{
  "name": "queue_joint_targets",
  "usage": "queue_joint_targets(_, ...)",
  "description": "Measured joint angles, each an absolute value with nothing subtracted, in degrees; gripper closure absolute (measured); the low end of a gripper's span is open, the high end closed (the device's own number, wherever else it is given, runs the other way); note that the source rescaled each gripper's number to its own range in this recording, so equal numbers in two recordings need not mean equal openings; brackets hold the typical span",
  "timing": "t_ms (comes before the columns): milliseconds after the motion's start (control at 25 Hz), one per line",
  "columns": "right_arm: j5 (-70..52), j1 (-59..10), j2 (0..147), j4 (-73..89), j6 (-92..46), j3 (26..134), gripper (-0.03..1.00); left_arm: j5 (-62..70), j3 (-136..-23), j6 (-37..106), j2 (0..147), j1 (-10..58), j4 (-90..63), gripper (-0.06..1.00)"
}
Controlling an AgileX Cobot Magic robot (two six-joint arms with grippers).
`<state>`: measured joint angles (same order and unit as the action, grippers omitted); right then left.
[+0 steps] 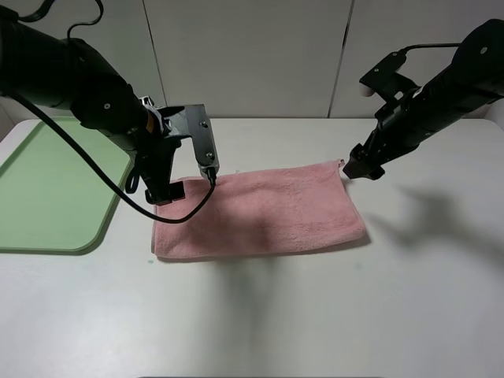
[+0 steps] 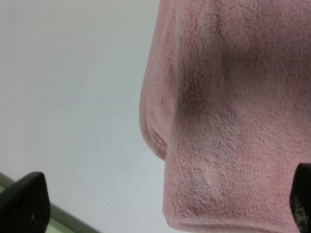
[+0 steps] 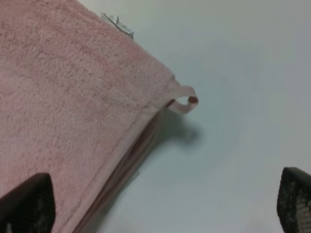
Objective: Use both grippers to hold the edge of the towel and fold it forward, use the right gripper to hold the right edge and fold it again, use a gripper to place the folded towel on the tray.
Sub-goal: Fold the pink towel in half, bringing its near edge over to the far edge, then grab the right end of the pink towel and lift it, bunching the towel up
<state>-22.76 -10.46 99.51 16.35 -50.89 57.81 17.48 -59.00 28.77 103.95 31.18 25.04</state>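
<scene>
The pink towel [image 1: 260, 211] lies on the white table folded in half, a long flat rectangle with two layers showing at its edge [image 3: 131, 160]. My left gripper [image 1: 169, 189] hovers open over the towel's far left corner [image 2: 194, 213], its two fingertips [image 2: 24, 204] wide apart and holding nothing. At the far right corner my right gripper [image 1: 364, 167] is open too, just above the small loop tag [image 3: 184, 102], with nothing between its fingertips [image 3: 29, 204]. The light green tray [image 1: 47, 197] rests flat at the left of the table, holding nothing.
Bare white table [image 1: 315, 315] stretches in front of and to the right of the towel. The tray's rim [image 2: 63, 218] lies close to the towel's left end. A white panelled wall [image 1: 252, 55] stands behind the table.
</scene>
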Motion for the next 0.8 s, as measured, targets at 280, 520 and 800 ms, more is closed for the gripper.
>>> queue_joint_targets(280, -22.8, -10.5, 99.5, 16.4, -50.9, 57.8, -0.03, 17.5, -59.0, 28.8, 103.9, 31.2, 25.0, -0.05)
queue_joint_targets(520, -22.8, -10.5, 99.5, 16.4, -50.9, 57.8, -0.03, 17.5, -59.0, 28.8, 103.9, 31.2, 25.0, -0.05)
queue_joint_targets(800, -22.8, -10.5, 99.5, 16.4, -50.9, 57.8, -0.03, 17.5, -59.0, 28.8, 103.9, 31.2, 25.0, -0.05)
